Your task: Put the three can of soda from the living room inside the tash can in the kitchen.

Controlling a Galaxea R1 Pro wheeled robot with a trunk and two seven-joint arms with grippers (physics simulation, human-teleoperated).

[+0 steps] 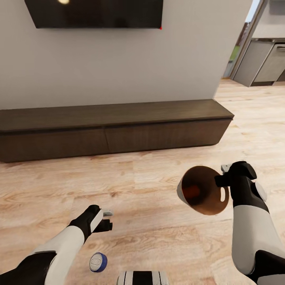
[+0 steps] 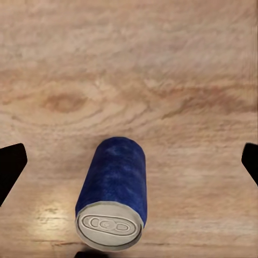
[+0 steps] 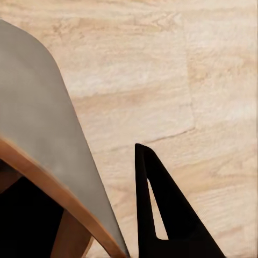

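The blue soda can [image 2: 112, 193] stands upright on the wood floor [image 1: 158, 237], under the wide-open left tool [image 1: 106, 220]. The right tool [image 1: 221, 176] grips the tipped trash can [image 1: 202, 190] by its rim. A careless descent could nudge the can into tipping over.

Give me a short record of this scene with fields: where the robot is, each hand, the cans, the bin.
place: wood floor before a long dark bench, under a black TV
left hand: open, empty, above the blue can
blue can: standing upright on the floor
right hand: shut on the bin's rim
bin: held off the floor, tilted, opening toward the camera
inside bin: something orange-red, too unclear to name
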